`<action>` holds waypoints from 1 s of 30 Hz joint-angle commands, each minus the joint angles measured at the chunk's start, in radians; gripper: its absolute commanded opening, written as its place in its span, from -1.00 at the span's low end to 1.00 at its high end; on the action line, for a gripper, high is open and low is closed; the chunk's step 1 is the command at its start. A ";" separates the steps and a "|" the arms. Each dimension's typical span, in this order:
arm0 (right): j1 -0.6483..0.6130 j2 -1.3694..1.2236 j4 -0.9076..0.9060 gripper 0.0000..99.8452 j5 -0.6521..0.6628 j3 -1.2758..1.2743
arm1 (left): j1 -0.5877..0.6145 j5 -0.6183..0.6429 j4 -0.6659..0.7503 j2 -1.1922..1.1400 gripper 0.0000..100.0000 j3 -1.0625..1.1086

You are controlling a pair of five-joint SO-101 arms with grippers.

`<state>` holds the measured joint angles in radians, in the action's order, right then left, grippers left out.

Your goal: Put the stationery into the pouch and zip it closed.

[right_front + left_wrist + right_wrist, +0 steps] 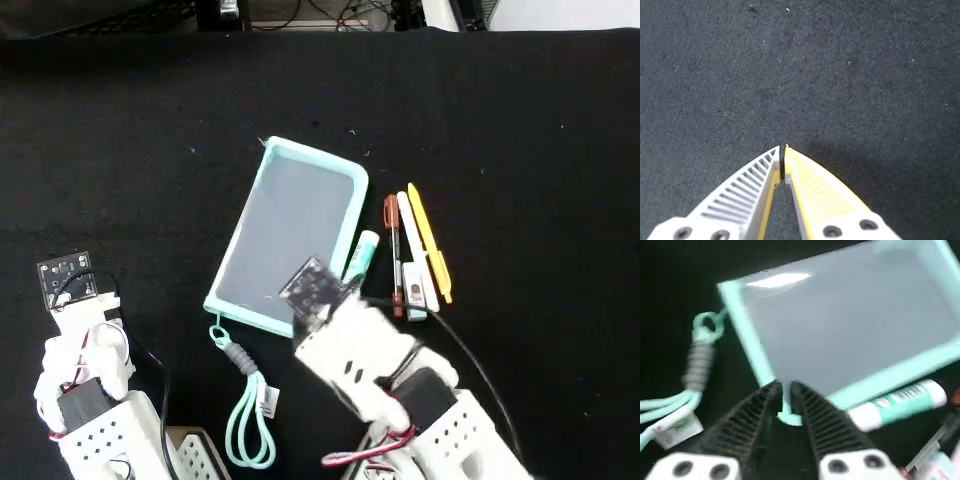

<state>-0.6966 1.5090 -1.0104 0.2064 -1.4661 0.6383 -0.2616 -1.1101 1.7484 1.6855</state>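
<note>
The pouch [290,235] lies flat near the middle of the black tabletop [500,120], tilted, with a mint rim around a grey see-through panel; its short end nearest the arms faces the front edge of the tabletop. From that end's corner a mint strap [245,400] with a grey wrapped section runs toward the front edge and ends in a long loop with a small white tag.

The stationery is outside the pouch, on its side facing the right edge of the tabletop. A white and green glue stick [361,254] lies just beside the pouch's long rim. A little farther out are a brown pen [393,250], a white pen [415,255] and a yellow pen [428,240], lined up close together and roughly parallel.

The right arm [400,390] comes in from the front edge and ends over the pouch's near corner on the glue stick's side. In its wrist view the right gripper [784,386] has its black fingers nearly together, held over the pouch's [850,320] mint rim at that corner; the glue stick [897,402] lies just beside it, and the strap [700,365] is off to the other side.

The left arm [90,400] is near the front left corner of the tabletop, well apart from the pouch. The left gripper [782,148], one finger white and one yellow, has its tips pressed together over bare black cloth, holding nothing.
</note>
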 commanded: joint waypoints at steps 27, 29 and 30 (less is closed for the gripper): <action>-0.413 -1.179 0.229 -0.21 -0.061 0.510 | -0.008 -0.005 0.011 -0.002 -0.93 0.016; -0.413 -1.178 0.196 -0.21 -0.061 0.526 | -0.008 -0.005 0.011 -0.002 -0.93 0.016; -0.413 -1.178 0.176 -0.21 -0.061 0.535 | -0.008 -0.005 0.011 -0.002 -0.93 0.016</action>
<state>-1.1017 0.3291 -0.8002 0.1511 -0.9904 0.6383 -0.2616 -1.1101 1.7484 1.6855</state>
